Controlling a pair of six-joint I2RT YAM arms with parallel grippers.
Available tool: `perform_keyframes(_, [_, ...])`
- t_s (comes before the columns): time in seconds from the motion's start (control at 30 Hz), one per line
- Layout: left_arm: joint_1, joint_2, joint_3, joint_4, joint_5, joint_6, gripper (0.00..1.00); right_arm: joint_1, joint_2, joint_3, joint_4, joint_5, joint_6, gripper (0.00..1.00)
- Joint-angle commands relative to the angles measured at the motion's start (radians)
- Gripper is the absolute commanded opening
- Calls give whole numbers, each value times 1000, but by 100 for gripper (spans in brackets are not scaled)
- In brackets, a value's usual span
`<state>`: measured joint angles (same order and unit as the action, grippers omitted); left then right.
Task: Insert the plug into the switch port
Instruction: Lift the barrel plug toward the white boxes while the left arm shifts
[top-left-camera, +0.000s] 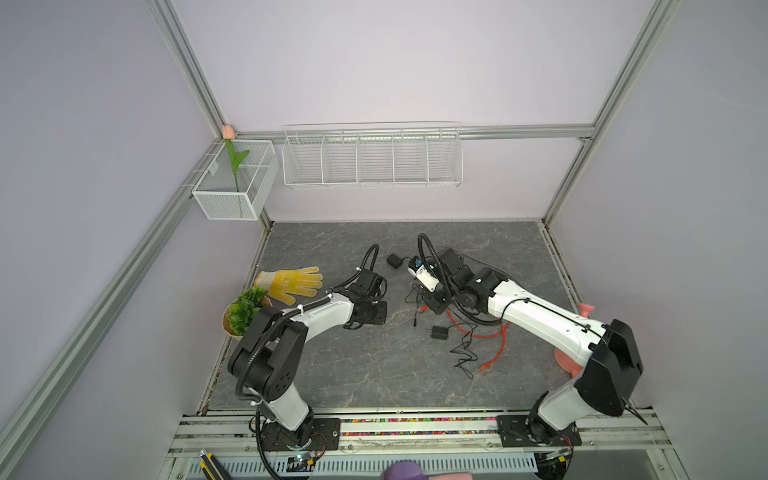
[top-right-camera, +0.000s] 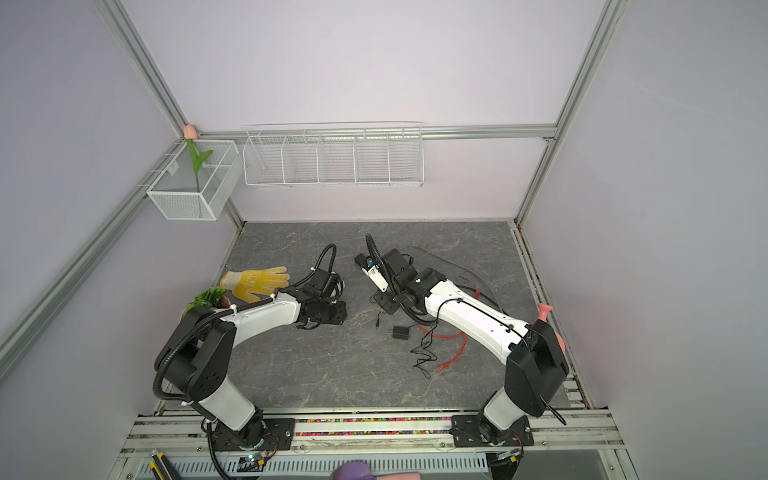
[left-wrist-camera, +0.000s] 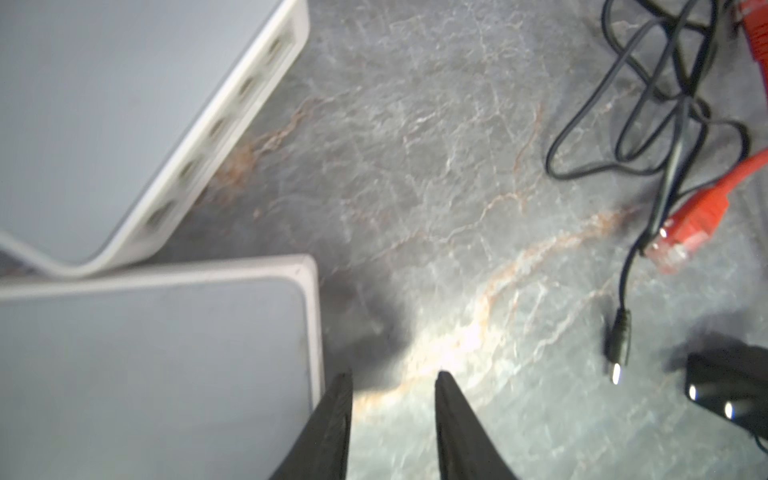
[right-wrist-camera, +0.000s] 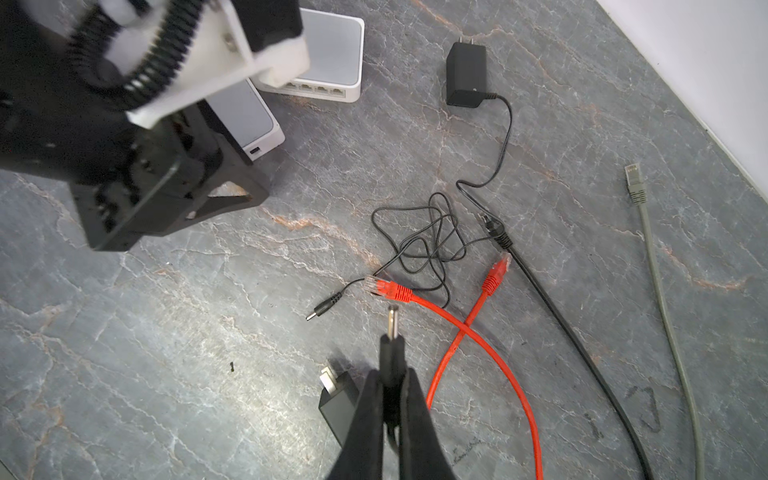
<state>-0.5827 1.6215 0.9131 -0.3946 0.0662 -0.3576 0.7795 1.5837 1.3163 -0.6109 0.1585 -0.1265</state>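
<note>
The left arm (top-left-camera: 320, 311) and the right arm (top-left-camera: 540, 320) have white shells and black joints. A black ribbed hose (top-left-camera: 419, 253) follows each, held by white ties. The black base plates (top-left-camera: 328, 432) sit toward six o'clock. The fingers (left-wrist-camera: 332, 424) are black and tapered.

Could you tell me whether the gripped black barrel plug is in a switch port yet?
Out: right pincer grips the black barrel plug, metal tip bare, apart from the nearer white plastic switch.
</note>
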Motion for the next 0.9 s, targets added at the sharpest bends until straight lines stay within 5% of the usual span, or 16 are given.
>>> perform_keyframes(0.0, [8,-95,-41,-43,-40,-15,35,-2,43,15,12,-26,5,7])
perform_keyframes(0.13, [53,-233,-69,-74,-52,-42,35,-2,101,24,19,-41,-7,7])
perform_keyframes(0.37, [282,-380,-149,64,-4,-71,35,32,251,61,48,-135,-34,7])
perform_keyframes(0.53, [422,-239,-120,87,77,-66,34,81,360,115,46,-120,-48,6])
perform_keyframes(0.87, [429,24,43,68,125,-12,34,96,457,171,68,-138,-51,6])
